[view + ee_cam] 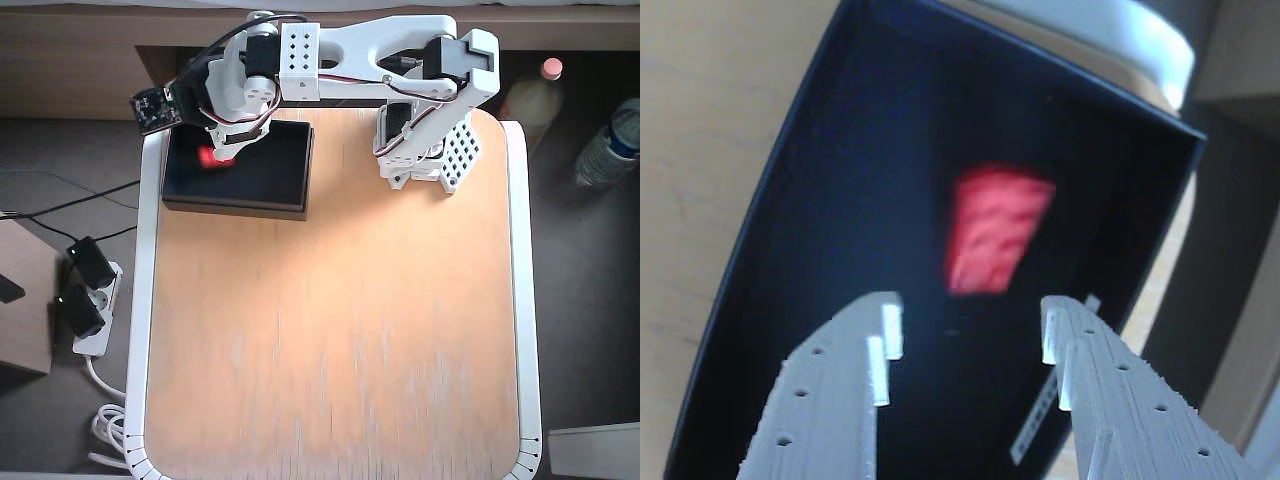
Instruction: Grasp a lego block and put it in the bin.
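The lego block (pixel 997 228) is a small bright red brick, blurred in the wrist view, seen against the dark floor of the bin (pixel 840 200). Whether it rests on the floor or hangs just above it I cannot tell. My gripper (pixel 970 320) is open, its two white fingers spread wide with nothing between them, and the block shows beyond the gap. From overhead, the gripper (pixel 225 150) hovers over the left part of the black bin (pixel 270 175) at the table's back left, with the red block (pixel 211 157) just under it.
The arm's base (pixel 430 140) stands to the right of the bin on the wooden table (pixel 330 330). Two bottles (pixel 530 95) (pixel 610 140) sit off the table's right edge. A power strip (pixel 85 300) and cables lie on the floor at left.
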